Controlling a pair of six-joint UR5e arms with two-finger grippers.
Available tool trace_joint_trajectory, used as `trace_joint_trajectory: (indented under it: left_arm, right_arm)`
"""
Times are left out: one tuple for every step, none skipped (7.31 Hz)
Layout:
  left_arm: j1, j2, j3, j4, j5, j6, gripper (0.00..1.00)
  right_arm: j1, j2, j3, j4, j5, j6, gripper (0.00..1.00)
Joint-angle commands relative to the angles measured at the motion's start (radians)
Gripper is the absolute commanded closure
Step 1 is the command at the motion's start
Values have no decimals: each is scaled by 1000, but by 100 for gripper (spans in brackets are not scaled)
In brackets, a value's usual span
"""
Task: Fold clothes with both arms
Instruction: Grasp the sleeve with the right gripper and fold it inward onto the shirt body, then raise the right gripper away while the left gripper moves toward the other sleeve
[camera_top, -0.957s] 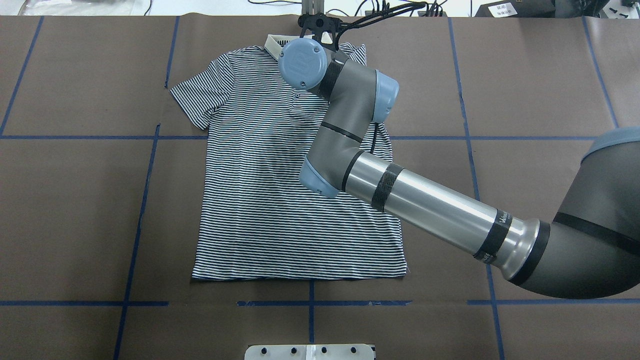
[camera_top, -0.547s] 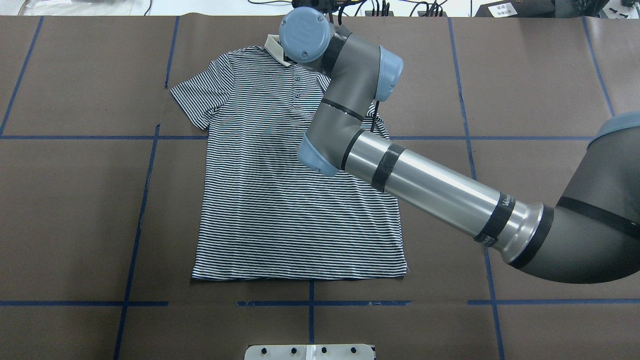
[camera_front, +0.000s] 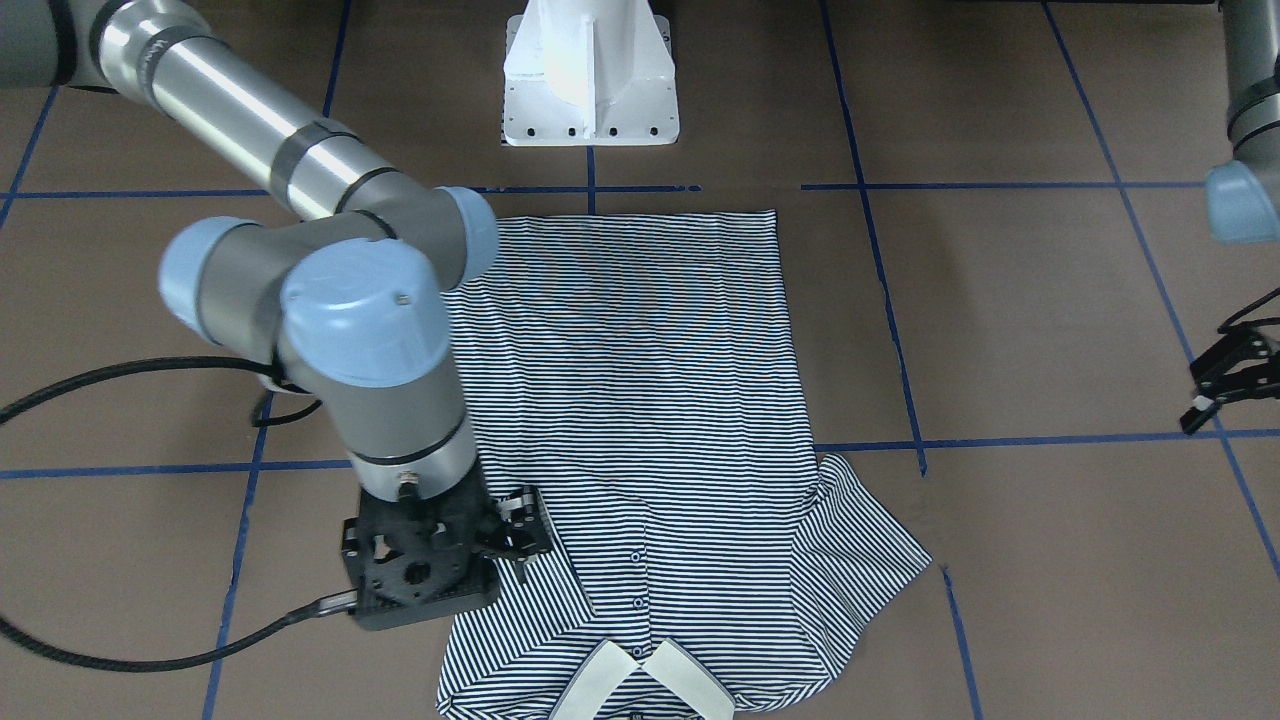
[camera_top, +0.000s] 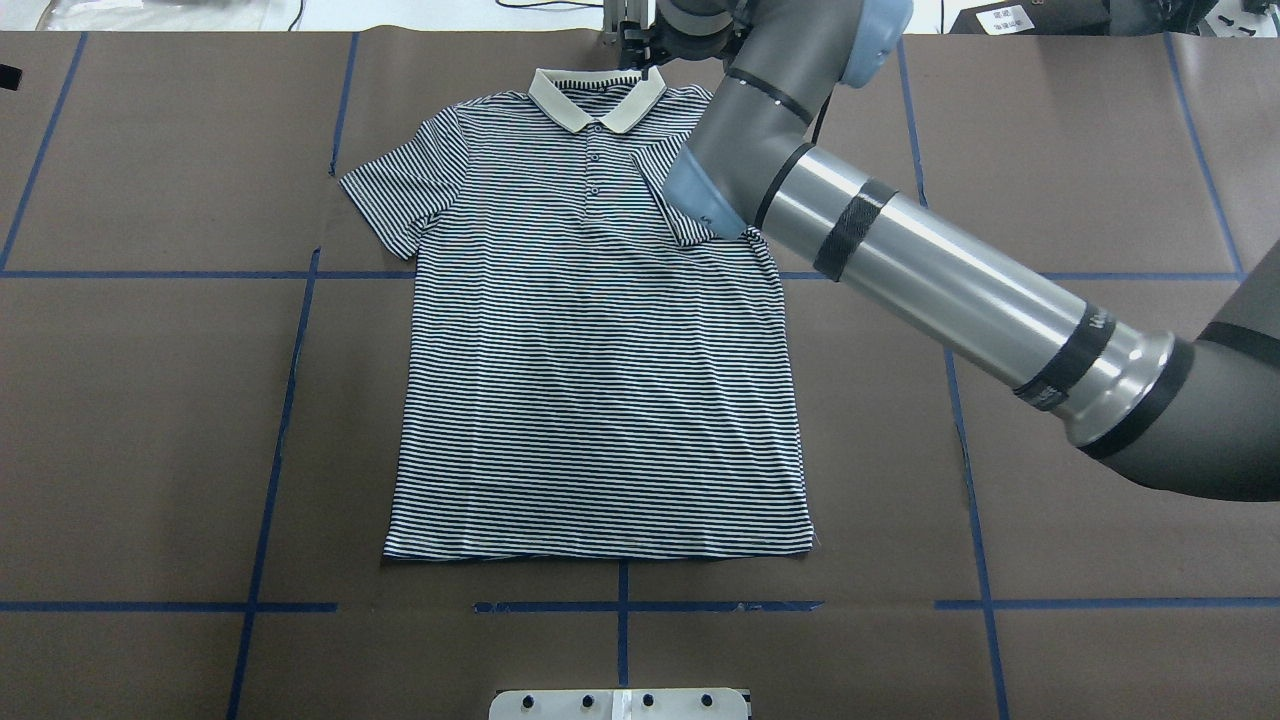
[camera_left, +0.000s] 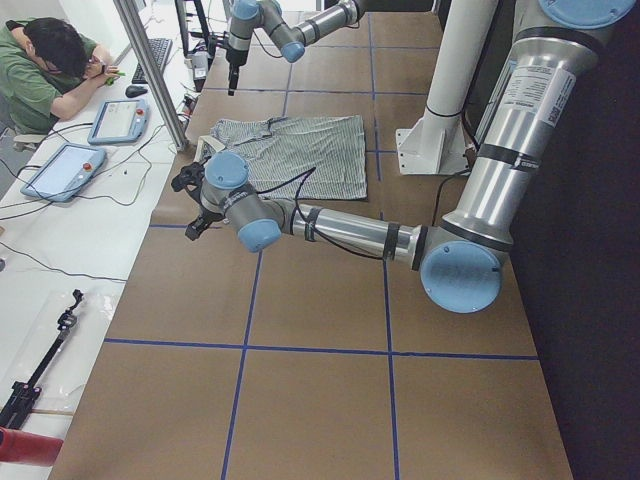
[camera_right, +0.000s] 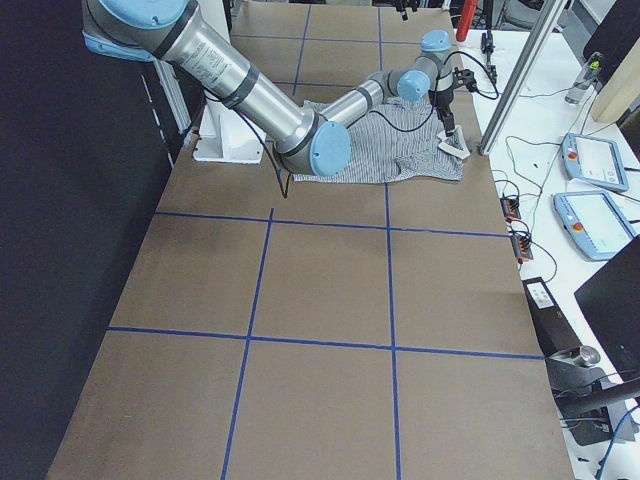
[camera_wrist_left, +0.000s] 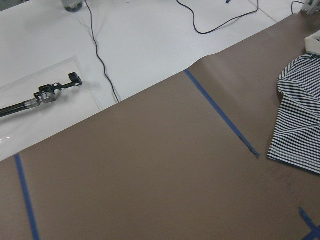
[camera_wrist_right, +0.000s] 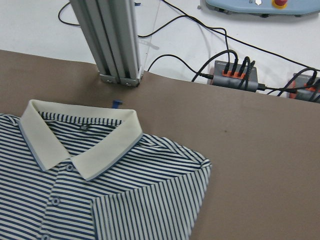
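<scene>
My right claw (camera_front: 517, 533) has moved off the collar (camera_top: 597, 106), which now lies flat. Claw spread or pressed together: cannot tell.

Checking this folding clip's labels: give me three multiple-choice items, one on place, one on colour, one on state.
1. Where is the right gripper? A over the hem; B at the shoulder of the shirt; C by the pedestal.
2. What colour is the collar? A red; B navy; C cream.
3. State? A one sleeve folded in, the other sleeve spread; B both spread; C both folded.
Answers: 1 B, it hangs at the shoulder edge; 2 C, plainly cream; 3 A, only one lies over the chest.
</scene>
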Motion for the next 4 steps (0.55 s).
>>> trace_joint_trajectory:
  left_arm:
    - [138,-72,34,-3,149,-280,0]
    - [174,-115,86,-1,206,-322,0]
    - [211,-128,122,-7,255,-354,12]
    - [249,-163,159,-7,338,-437,22]
  right_arm:
    - [162,-199,150,-7,213,-235,0]
    - [204,-253,184,-4,255,-312,0]
    - [206,-295,216,1,252,-319,0]
    - [204,-301,219,4,251,-319,0]
